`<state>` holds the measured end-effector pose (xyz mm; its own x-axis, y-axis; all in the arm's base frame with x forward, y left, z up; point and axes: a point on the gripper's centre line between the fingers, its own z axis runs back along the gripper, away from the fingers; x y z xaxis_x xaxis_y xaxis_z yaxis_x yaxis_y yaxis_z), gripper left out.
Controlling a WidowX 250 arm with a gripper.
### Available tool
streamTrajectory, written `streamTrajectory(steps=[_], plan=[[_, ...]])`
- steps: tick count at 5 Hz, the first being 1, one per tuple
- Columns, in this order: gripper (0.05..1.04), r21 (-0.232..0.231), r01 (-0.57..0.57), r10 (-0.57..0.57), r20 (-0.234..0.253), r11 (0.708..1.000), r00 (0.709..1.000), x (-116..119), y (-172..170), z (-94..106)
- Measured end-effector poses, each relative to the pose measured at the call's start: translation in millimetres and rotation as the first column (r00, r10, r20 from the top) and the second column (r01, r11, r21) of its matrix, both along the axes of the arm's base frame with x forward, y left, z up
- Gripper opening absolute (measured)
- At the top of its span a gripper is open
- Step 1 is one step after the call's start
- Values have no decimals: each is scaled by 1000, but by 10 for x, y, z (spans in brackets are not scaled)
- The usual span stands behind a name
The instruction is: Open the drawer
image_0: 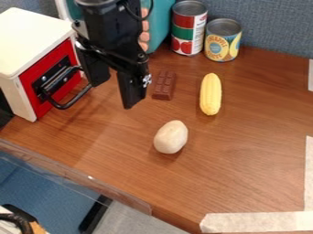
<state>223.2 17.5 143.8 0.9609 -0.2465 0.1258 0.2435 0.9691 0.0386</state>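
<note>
One step likely in hand: lining up black two-finger gripper (114,96), released, with black drawer handle (76,97), upper left; next, probably straddle, clench, pull outward.

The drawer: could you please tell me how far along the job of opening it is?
Done: the end effector is beside the black handle, one finger close to it; contact is unclear. In hand: its fingers are spread, with nothing visible between them. Left: the pull, apparently all of it, since the red drawer front looks flush with the white cabinet.
</note>
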Motion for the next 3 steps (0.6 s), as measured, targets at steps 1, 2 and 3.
streamTrajectory(steps=[1, 2, 3], plan=[[1001, 5, -6, 6, -16, 1000, 1000, -15, 10, -48], [1001, 135, -60, 65, -27, 989, 998, -36, 190, -260], [1001, 237, -103, 116, -43, 966, 992, -10, 326, -528]])
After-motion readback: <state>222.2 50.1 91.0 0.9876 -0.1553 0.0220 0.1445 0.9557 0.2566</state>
